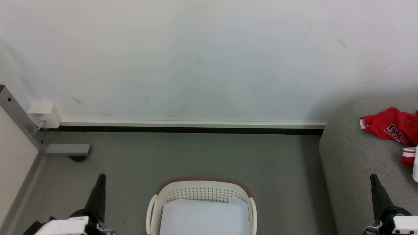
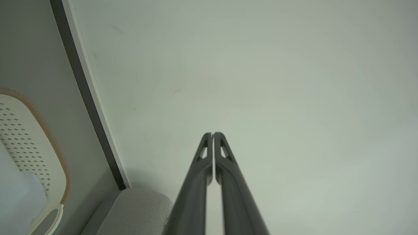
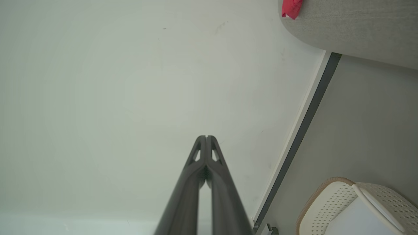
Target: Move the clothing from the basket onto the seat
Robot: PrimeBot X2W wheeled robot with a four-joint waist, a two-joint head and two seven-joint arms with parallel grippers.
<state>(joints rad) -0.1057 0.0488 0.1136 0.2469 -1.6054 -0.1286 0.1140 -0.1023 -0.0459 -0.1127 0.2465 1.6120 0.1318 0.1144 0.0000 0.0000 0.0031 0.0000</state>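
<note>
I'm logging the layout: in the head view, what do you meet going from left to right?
wall box → left gripper → basket → sofa, with the clothing lying on it.

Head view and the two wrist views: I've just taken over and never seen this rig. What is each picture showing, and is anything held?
This is a wheeled robot with two arms, each ending in a two-fingered claw. The head view looks forward and down from its head: the left claw rises at lower left, the right claw at lower right. Each wrist view looks along that arm's own claw, toward the white wall. Both claws are shut and hold nothing. On the floor stands the basket, with a pale pad in it. The red garment lies on the grey sofa at right, so the job looks done.
</note>
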